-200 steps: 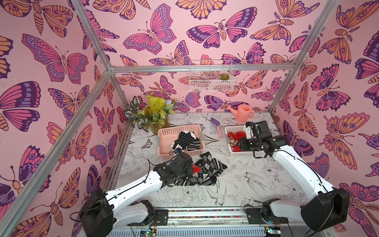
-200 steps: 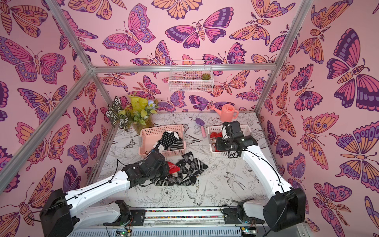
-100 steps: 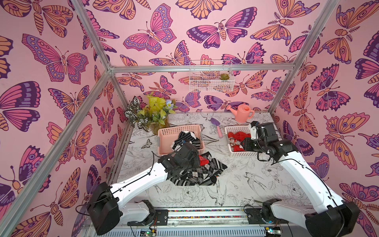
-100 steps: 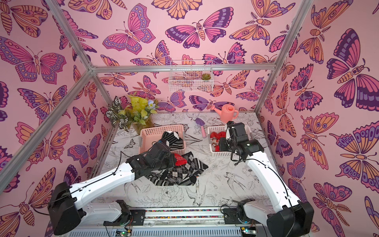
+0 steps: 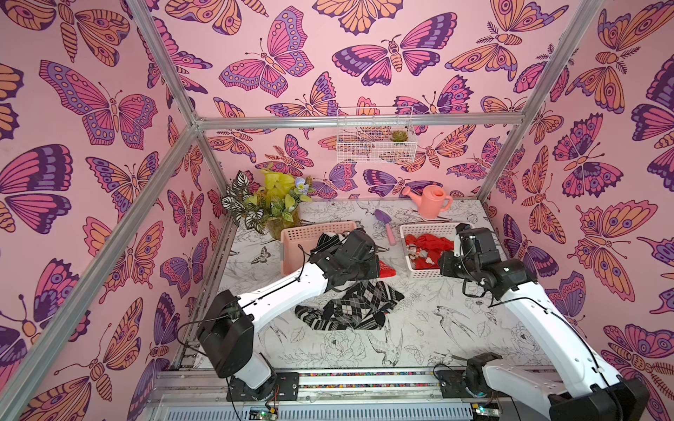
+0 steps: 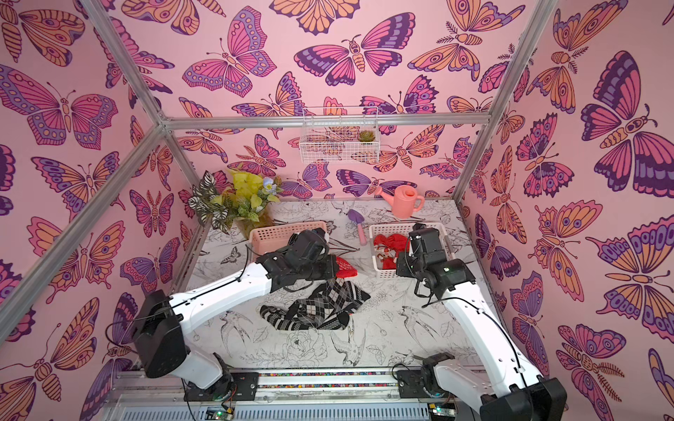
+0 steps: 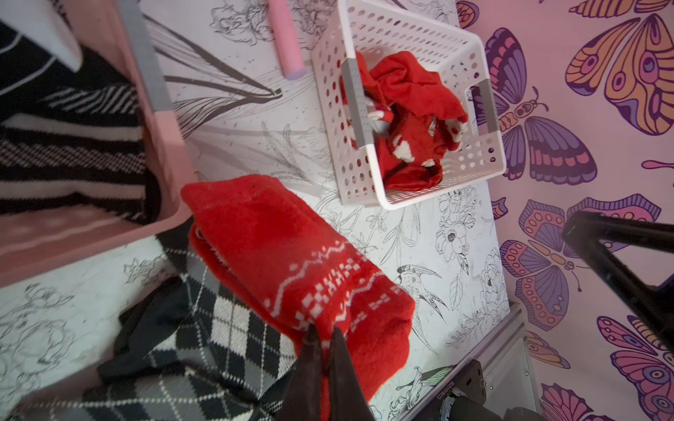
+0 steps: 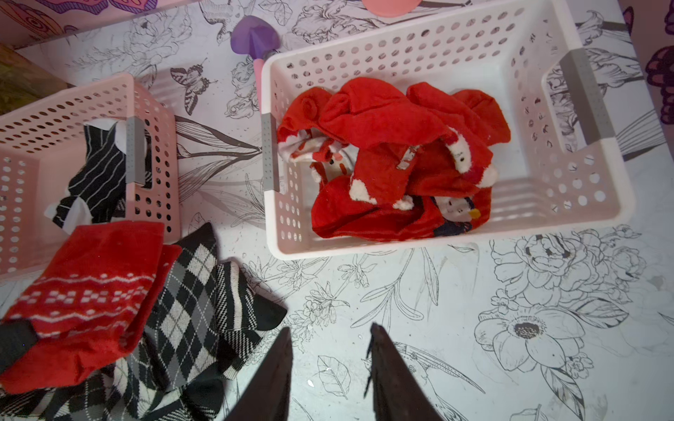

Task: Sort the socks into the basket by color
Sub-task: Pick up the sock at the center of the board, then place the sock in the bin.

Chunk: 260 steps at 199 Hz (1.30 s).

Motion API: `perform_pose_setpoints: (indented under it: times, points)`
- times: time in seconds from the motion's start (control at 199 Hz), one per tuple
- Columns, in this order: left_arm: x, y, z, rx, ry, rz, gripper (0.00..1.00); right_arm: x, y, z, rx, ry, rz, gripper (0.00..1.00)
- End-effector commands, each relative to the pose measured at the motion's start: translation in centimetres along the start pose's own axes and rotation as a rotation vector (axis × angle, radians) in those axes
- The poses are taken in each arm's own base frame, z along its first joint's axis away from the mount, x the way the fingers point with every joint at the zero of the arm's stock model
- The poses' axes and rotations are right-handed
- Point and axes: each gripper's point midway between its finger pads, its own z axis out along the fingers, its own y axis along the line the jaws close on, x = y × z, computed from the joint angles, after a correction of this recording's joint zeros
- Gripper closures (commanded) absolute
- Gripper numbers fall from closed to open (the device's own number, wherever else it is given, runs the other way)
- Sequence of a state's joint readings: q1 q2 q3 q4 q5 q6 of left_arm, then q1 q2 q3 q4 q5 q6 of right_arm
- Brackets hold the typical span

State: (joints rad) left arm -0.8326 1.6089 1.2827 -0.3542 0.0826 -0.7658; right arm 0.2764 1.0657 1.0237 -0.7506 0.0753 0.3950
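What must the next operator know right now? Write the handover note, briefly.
Left gripper: fingers shut on the patterned red sock, beside the pink basket.
Right gripper: open, empty, near the white basket.
Done: red socks in the white basket; striped socks in the pink basket.
Left: held sock to the white basket; loose black-and-white pile to the pink basket.

Both top views: high up on the arm-base side, tilted down across the whole desk (image 5: 456, 328) to the back wall (image 5: 456, 156), far off; nearly same framing, slight sideways shift. Left wrist view: close, looks down past the left tool (image 7: 324, 333) over the red sock (image 7: 277, 255) to the white basket (image 7: 437, 198). Right wrist view: close, looks down past the right tool (image 8: 330, 328) at the same basket. Wrist views share basket, red sock, argyle socks (image 8: 189, 302), pink basket (image 8: 157, 153) edge.
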Motion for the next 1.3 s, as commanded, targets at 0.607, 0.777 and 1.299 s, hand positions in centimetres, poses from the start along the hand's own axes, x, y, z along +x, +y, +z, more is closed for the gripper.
perform_pose_setpoints:
  times: [0.607, 0.777, 1.299]
  points:
    - [-7.1, -10.5, 7.9, 0.277, -0.064, 0.228, 0.94, 0.7, -4.2, -1.3, 0.139, -0.048, 0.097, 0.6]
    - [-8.1, -11.8, 9.8, 0.315, -0.081, 0.275, 0.94, 0.8, -4.5, -1.1, 0.143, -0.043, 0.102, 0.6]
    - [-6.5, -12.0, 16.8, 0.345, -0.028, 0.279, 0.94, 0.4, -5.1, -1.5, 0.134, -0.052, 0.115, 0.6]
